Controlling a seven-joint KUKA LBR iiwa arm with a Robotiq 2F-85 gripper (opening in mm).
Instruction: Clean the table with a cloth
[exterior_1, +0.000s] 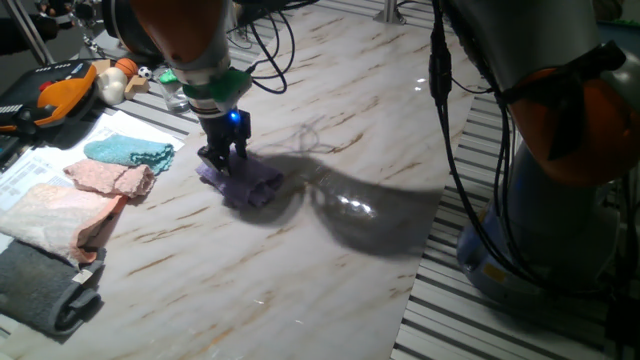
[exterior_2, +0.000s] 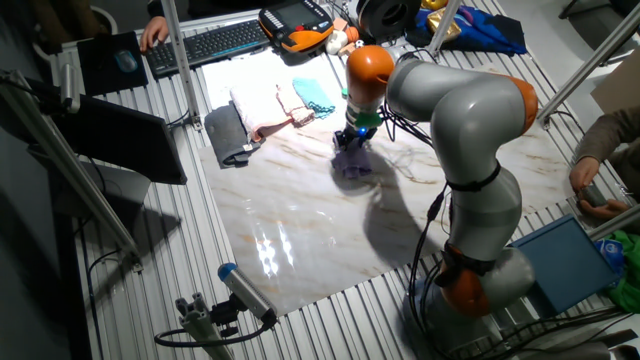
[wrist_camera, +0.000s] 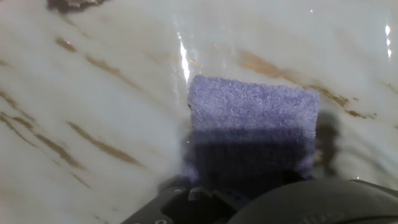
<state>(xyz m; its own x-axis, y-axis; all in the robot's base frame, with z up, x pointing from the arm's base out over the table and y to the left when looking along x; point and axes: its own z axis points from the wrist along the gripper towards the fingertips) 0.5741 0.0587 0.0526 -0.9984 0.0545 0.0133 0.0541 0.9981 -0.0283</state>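
Observation:
The purple terry cloth (exterior_1: 248, 184) lies folded on the white marble-look table (exterior_1: 340, 130), left of its middle. My gripper (exterior_1: 220, 160) stands upright over the cloth's left end, its fingers part open and a little above the tabletop. In the other fixed view the gripper (exterior_2: 350, 140) is over the cloth (exterior_2: 353, 166) near the far side of the table (exterior_2: 300, 220). In the hand view the cloth (wrist_camera: 252, 118) lies ahead of the hand on the veined table (wrist_camera: 93, 93); the fingertips are hidden.
At the table's left end lie a teal cloth (exterior_1: 130, 151), a pale pink cloth (exterior_1: 110, 178), a larger pink-white cloth (exterior_1: 50, 215) and a dark grey cloth (exterior_1: 45, 290). An orange pendant (exterior_1: 60, 90) and small objects sit behind them. The robot base (exterior_1: 560, 150) stands off the right edge.

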